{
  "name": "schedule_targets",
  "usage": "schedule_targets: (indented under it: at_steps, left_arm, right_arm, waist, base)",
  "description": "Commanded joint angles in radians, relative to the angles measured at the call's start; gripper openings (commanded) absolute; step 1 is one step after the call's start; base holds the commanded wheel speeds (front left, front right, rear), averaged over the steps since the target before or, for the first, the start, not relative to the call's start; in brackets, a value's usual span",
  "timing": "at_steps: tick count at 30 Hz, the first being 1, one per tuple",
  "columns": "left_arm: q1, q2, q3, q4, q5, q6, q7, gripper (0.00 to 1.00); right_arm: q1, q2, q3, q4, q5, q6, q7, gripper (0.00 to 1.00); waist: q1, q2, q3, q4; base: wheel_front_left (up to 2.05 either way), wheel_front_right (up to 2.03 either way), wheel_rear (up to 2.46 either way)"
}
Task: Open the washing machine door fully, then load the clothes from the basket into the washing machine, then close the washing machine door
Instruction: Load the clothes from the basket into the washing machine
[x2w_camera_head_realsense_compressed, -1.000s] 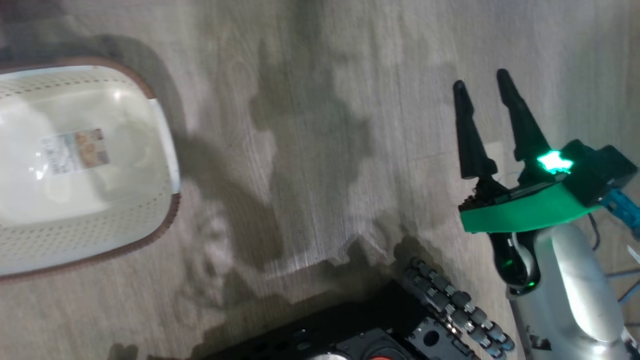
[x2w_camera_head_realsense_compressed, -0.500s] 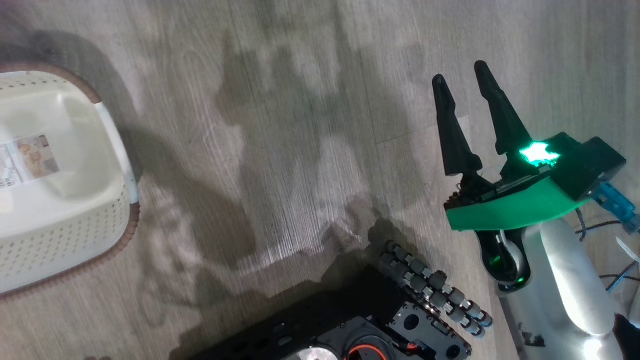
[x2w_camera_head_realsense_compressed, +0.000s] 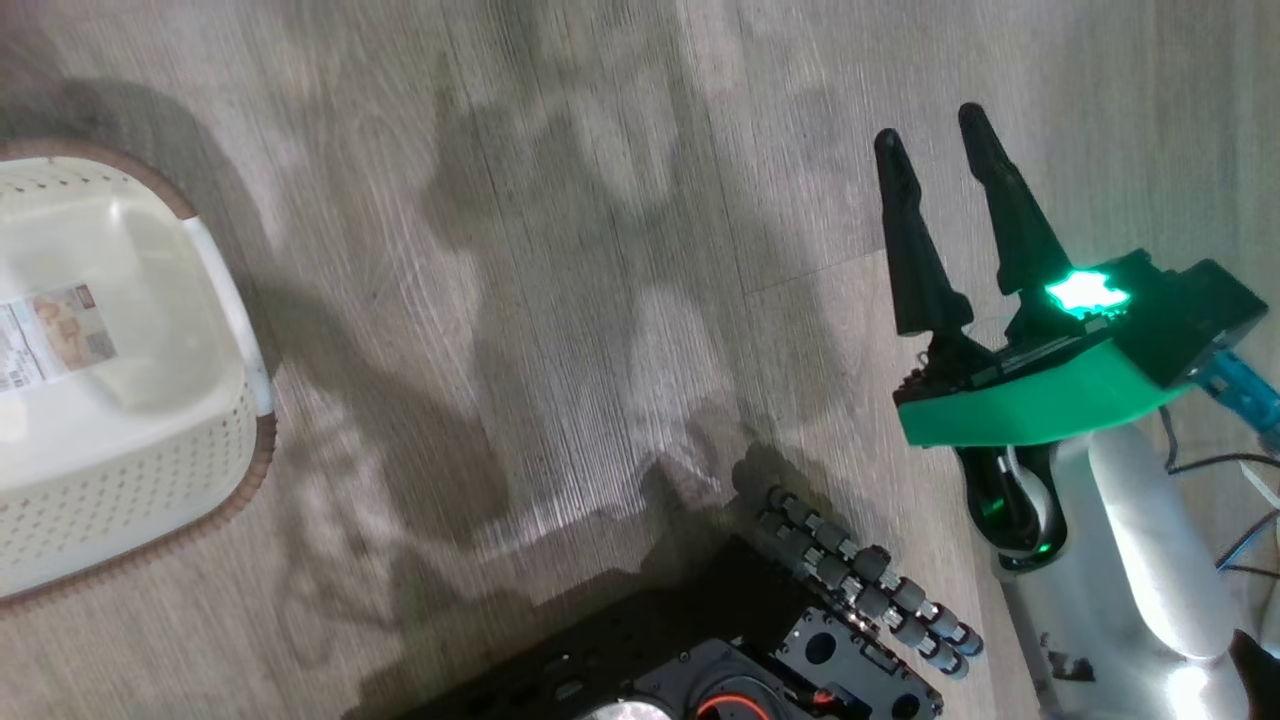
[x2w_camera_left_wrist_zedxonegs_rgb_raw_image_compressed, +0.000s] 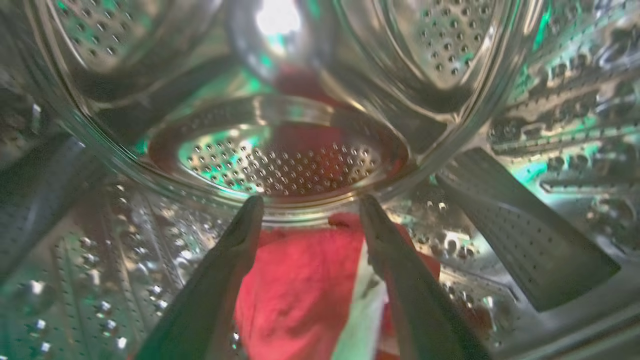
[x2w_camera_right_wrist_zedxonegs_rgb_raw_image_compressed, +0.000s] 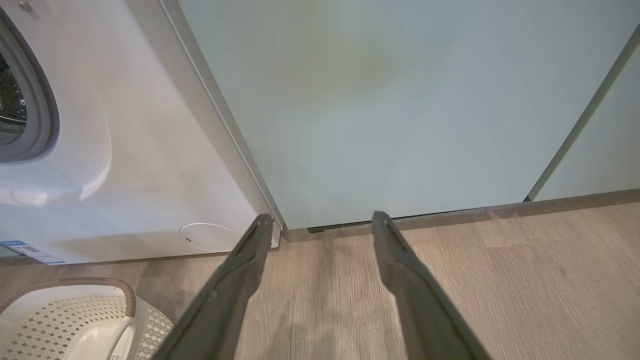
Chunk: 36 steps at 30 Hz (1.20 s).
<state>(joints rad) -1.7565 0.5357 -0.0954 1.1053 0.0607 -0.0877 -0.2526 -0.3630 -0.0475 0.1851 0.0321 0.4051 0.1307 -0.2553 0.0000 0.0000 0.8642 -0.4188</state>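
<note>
Grey-brown wood-plank floor (x2w_camera_head_realsense_compressed: 600, 250), heavily shadowed; pale teal cabinet fronts (x2w_camera_right_wrist_zedxonegs_rgb_raw_image_compressed: 375, 100) stand behind it. Cream basket (x2w_camera_head_realsense_compressed: 120, 490) sits on the floor at left, near the white washing machine (x2w_camera_right_wrist_zedxonegs_rgb_raw_image_compressed: 125, 150). Robot's right gripper (x2w_camera_head_realsense_compressed: 928, 128) hovers over bare floor, fingers apart. Its left gripper (x2w_camera_left_wrist_zedxonegs_rgb_raw_image_compressed: 311, 202) is inside the steel drum (x2w_camera_left_wrist_zedxonegs_rgb_raw_image_compressed: 280, 160), fingers apart; red-and-white clothes (x2w_camera_left_wrist_zedxonegs_rgb_raw_image_compressed: 300, 290) lie on the drum bottom between them.

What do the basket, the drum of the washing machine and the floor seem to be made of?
Basket: likely plastic, cream, slightly glossy; moulded rows of holes, soft highlights.
Washing machine drum: polished metal, probably stainless steel; mirror-like reflections, punched holes.
Floor: wood-look planks, matte; grain and seams show, but real wood or laminate is unclear.
</note>
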Motion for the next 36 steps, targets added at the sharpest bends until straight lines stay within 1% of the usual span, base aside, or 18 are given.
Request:
schedule_targets:
  at_steps: [1,5,10,18,24,28,31,36]
  left_arm:
    - [0.020,0.037,-0.006,-0.044,-0.011,0.007,-0.009,1.00]
    - [0.054,0.031,-0.004,-0.058,-0.028,0.005,-0.009,1.00]
    - [0.139,0.016,0.006,-0.092,-0.064,0.001,-0.009,1.00]
    - [0.366,-0.040,0.018,-0.193,-0.134,-0.022,-0.009,1.00]
    - [0.551,-0.101,0.036,-0.268,-0.185,-0.031,-0.009,1.00]
    - [0.674,-0.156,0.048,-0.321,-0.209,-0.033,-0.009,1.00]
    - [0.764,-0.209,0.087,-0.360,-0.246,-0.031,-0.009,1.00]
    - [0.924,-0.278,0.093,-0.431,-0.231,-0.031,-0.009,1.00]
  right_arm:
    - [0.021,-0.003,0.011,-0.024,0.006,0.000,-0.006,1.00]
    - [0.020,-0.003,0.007,-0.021,0.002,0.000,-0.006,1.00]
    - [0.021,-0.003,-0.032,-0.015,-0.022,0.000,-0.006,1.00]
    - [0.047,-0.003,-0.086,-0.001,-0.075,0.000,-0.006,1.00]
    - [0.071,-0.003,-0.106,0.015,-0.107,0.000,-0.006,1.00]
    - [0.094,-0.003,-0.113,0.026,-0.123,0.000,-0.006,1.00]
    - [0.115,-0.003,-0.121,0.034,-0.139,0.000,-0.006,1.00]
    - [0.152,-0.003,-0.135,0.045,-0.155,0.000,-0.006,1.00]
  waist:
    - [0.0000,0.0000,-0.016,0.006]
    - [0.0000,0.0000,-0.042,0.012]
    - [0.0000,0.0000,-0.098,0.035]
    - [0.0000,0.0000,-0.234,0.102]
    - [0.0000,0.0000,-0.355,0.154]
    - [0.0000,0.0000,-0.439,0.189]
    - [0.0000,0.0000,-0.497,0.213]
    - [0.0000,0.0000,-0.594,0.251]
  base:
    - [0.00,0.00,0.00]
    - [0.00,0.00,0.00]
    - [0.00,0.00,0.00]
    - [0.00,0.00,0.00]
    - [0.00,0.00,0.00]
    - [0.00,0.00,0.00]
    - [0.00,0.00,0.00]
    - [0.00,0.00,0.00]
